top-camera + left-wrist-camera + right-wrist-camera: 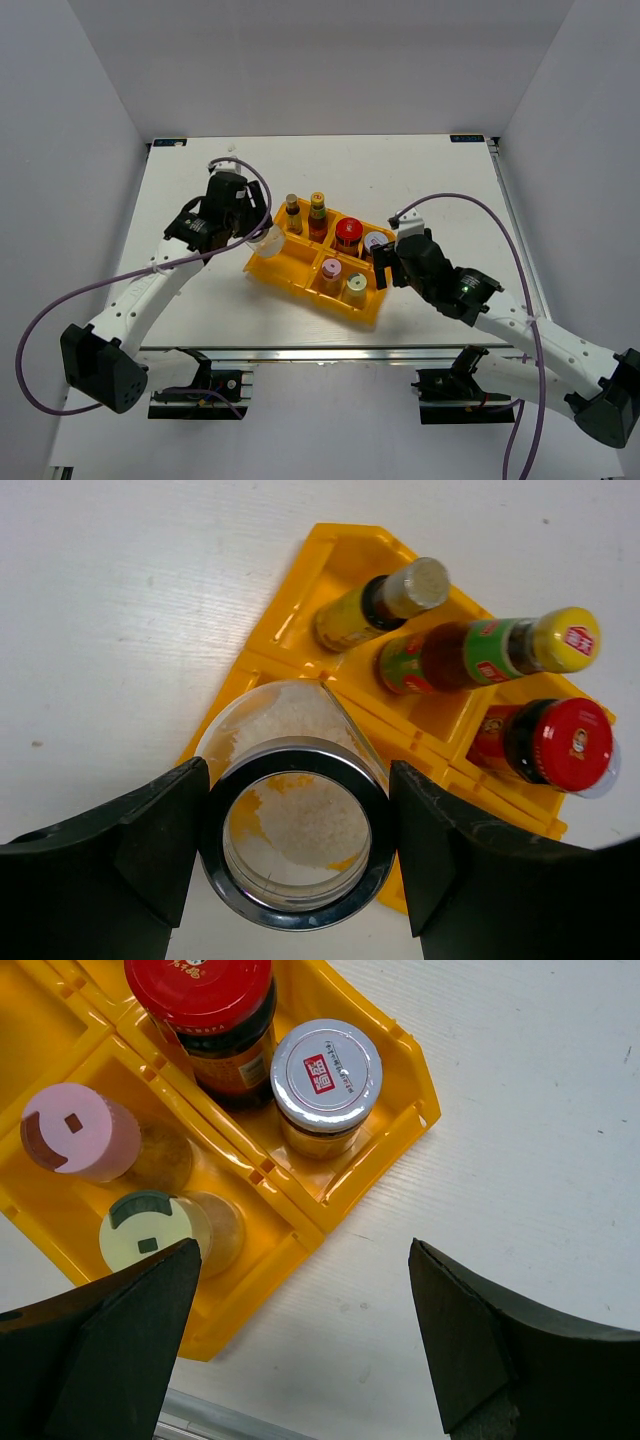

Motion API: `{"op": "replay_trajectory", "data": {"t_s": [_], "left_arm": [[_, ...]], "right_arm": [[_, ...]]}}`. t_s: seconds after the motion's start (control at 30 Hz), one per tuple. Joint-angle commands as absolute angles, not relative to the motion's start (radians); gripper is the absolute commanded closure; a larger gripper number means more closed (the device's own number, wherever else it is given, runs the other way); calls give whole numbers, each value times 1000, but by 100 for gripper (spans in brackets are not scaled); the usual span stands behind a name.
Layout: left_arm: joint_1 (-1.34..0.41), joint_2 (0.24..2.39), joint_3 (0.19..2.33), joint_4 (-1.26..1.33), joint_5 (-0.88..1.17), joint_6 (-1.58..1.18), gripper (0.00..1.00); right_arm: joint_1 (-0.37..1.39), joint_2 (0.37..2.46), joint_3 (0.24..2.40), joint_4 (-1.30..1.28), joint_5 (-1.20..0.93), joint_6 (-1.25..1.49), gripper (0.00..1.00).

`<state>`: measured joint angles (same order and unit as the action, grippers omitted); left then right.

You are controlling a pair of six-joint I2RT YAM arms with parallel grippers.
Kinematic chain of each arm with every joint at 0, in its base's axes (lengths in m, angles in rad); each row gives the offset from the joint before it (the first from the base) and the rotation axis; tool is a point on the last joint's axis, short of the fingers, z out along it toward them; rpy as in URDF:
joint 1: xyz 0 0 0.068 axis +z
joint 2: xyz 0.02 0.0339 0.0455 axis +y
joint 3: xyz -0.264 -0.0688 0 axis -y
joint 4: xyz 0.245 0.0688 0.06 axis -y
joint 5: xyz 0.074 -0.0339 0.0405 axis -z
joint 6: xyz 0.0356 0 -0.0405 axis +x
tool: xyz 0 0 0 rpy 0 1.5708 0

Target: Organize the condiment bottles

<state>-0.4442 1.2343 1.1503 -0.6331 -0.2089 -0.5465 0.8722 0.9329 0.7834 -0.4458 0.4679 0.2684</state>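
Glass, clear and round, with coarse white contents banked against one side and a dark metal ring around its mouth – that is the jar (pixel 290 725) you have in the left gripper (pixel 297 830), whose two black fingers (pixel 150 850) press on its opposite sides. You hold it at the left end of the yellow tray (pixel 262 268), over the edge of the near-left compartment; whether its base touches the tray cannot be told. The tray sits at a slant in the middle of the white table (pixel 420 170). In its far-left compartment two slim bottles stand side by side: a brown one with a silver cap (pixel 380 605), and to its right a red-brown one with a green label and a yellow cap (pixel 480 655). The far-right compartment has the dark red-capped jar (pixel 205 1000) and, just beside it on the right, the silver-lidded jar (pixel 325 1075) with a red mark on its lid. In the near-right compartment the pink-capped bottle (pixel 75 1130) stands left of the pale-yellow-capped bottle (pixel 150 1232), both with amber contents. Your right gripper (pixel 305 1260) hovers over the tray's right end with its jaws spread wide and nothing between them – near the silver-lidded jar but apart from it.
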Motion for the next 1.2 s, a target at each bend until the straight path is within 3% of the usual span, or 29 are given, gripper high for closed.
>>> {"op": "replay_trajectory", "data": {"t_s": [0.0,1.17], "left_arm": [[-463,1197,1166,-673,-325,-664,100],[-730,1525,1195,-678,-552,-891,100]], "right_arm": [[871,902,762,-428,465,275,11],[870,816,721,-400,476,284,11]]}}
